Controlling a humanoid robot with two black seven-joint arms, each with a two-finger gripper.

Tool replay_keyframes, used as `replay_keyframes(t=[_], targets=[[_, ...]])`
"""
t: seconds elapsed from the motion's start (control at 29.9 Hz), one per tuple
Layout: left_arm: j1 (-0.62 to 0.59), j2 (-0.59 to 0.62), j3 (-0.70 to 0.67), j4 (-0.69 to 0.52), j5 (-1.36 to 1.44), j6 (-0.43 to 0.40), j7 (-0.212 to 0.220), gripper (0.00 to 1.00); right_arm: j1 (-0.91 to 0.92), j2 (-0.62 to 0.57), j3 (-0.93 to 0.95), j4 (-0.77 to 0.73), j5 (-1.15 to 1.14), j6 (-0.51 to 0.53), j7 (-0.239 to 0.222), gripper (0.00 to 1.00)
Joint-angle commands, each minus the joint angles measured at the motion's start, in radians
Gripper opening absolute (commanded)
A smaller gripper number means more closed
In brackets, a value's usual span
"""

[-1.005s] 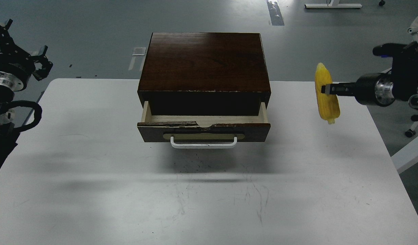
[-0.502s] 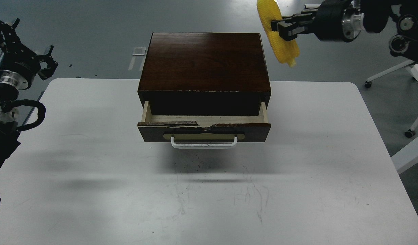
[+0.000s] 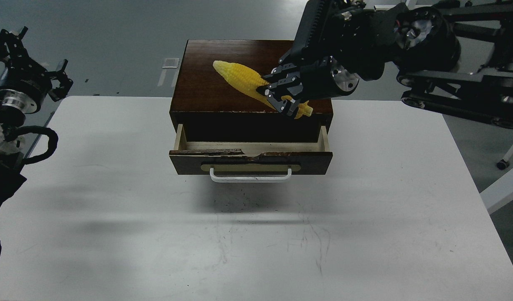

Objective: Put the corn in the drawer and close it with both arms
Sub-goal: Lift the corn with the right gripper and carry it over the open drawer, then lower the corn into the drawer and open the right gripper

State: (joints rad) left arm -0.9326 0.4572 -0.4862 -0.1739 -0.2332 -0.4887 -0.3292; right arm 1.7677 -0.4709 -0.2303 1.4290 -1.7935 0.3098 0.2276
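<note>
drawer (image 3: 250,163) open, interior bare | right fingers (image 3: 277,95) pinching corn (image 3: 244,79) | left fingers (image 3: 61,79) unclear

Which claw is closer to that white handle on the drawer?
The right claw. It is up over the cabinet, gripping the corn, above and a bit right of the white handle. The left claw sits far off beyond the table's left edge.

right gripper (image 3: 277,94) clamps corn (image 3: 250,83) over cabinet top (image 3: 223,79); drawer (image 3: 250,161) pulled out; left gripper (image 3: 58,79) apart, far left.
</note>
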Motion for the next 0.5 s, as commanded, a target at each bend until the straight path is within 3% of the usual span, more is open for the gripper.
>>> replay_keyframes(t=[0.0, 0.13, 0.33, 0.47], targets=[[0.0, 0.0, 0.0, -0.001, 0.0, 0.0, -0.004, 0.98, 0.001, 0.043, -0.041, 0.002, -0.09, 0.002, 0.081, 0.18], [-0.002, 0.0, 0.0, 0.001, -0.002, 0.0, -0.005, 0.98, -0.007, 0.074, -0.072, -0.005, -0.112, 0.002, 0.096, 0.2], [-0.002, 0.008, 0.0, 0.001, -0.005, 0.0, -0.007, 0.98, -0.028, 0.123, -0.073, -0.036, -0.228, 0.0, 0.096, 0.35], [-0.003, 0.014, -0.002, 0.001, -0.009, 0.0, -0.007, 0.98, -0.042, 0.136, -0.07, -0.084, -0.253, -0.006, 0.096, 0.37]])
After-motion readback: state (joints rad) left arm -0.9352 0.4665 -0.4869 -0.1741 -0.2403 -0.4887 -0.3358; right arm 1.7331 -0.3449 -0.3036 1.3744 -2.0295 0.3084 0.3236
